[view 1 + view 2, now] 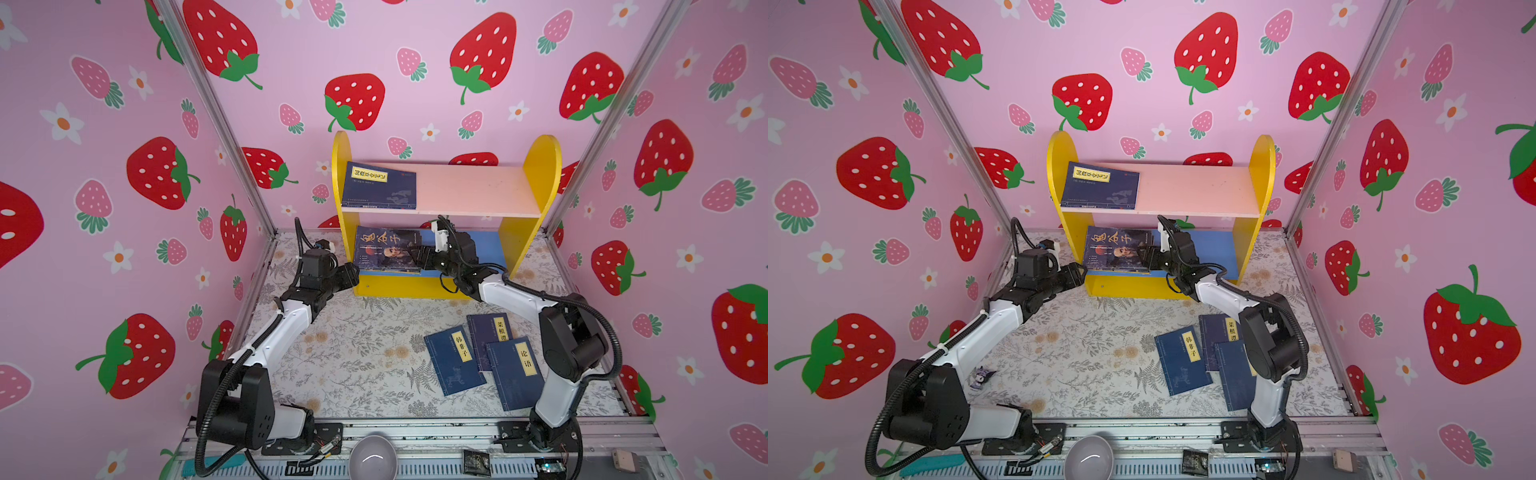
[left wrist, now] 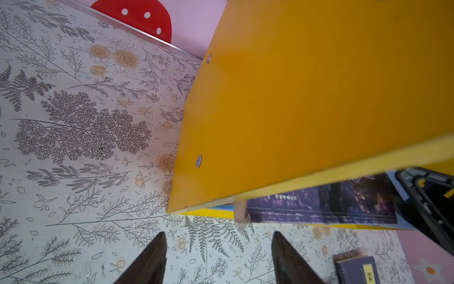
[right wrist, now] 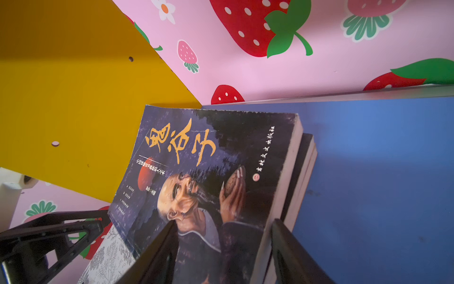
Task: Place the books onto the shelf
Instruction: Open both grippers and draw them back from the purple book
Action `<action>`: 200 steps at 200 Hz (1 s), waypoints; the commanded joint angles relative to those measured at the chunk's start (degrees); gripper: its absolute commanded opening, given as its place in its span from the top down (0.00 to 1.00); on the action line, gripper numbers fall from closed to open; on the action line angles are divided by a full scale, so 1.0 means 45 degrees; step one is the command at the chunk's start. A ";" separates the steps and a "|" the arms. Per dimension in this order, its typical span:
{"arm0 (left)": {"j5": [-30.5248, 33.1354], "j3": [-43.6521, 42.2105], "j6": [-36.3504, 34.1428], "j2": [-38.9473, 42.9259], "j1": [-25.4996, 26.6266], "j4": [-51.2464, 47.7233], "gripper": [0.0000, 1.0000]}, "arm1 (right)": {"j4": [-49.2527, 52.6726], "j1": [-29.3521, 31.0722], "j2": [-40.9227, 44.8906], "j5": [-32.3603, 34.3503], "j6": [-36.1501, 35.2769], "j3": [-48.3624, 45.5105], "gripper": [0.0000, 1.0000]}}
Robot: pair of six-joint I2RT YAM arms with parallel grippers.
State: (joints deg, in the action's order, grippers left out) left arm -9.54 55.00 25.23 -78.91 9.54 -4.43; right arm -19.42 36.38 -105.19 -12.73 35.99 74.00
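The shelf [image 1: 540, 166] [image 1: 1262, 166] stands at the back of the floral mat. One navy book [image 1: 380, 187] lies flat at the left of its pink upper board. A stack topped by the dark portrait book [image 1: 386, 249] [image 3: 208, 172] rests at the left of the blue lower board [image 3: 368, 172], its front corner overhanging. My right gripper [image 1: 417, 255] [image 3: 224, 223] is part open at that stack's near right corner, with one finger on the cover and one at the lower edge. My left gripper [image 1: 353, 274] [image 2: 218, 246] hangs open and empty beside the shelf's left front corner. Three navy books [image 1: 455, 357] lie overlapping on the mat under the right arm.
The shelf's yellow left panel [image 2: 294, 98] is close in front of the left wrist. A grey bowl [image 1: 372, 457] and a black packet [image 1: 476, 461] sit on the front rail. A small purple figure [image 1: 982, 376] lies by the left arm. Pink walls close in three sides.
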 commanded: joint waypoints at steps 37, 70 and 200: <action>-0.0756 -0.0081 -0.0840 0.0262 0.0066 0.0081 0.30 | -0.0430 0.0050 -0.0377 -0.0393 0.0244 0.0466 0.38; -0.0752 0.0203 -0.1256 -0.0115 0.0067 -0.0191 0.35 | -0.0450 0.0057 -0.0395 -0.0335 0.0284 0.0470 0.38; 0.1038 0.1592 -0.1008 -0.1363 0.0231 0.0000 0.44 | -0.0665 0.0073 -0.0571 -0.0567 0.0478 0.0644 0.39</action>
State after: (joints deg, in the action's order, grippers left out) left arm -7.88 59.00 19.88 -83.92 10.28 -6.17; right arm -20.62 36.32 -106.61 -12.91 37.45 74.78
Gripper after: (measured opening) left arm 0.563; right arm 0.614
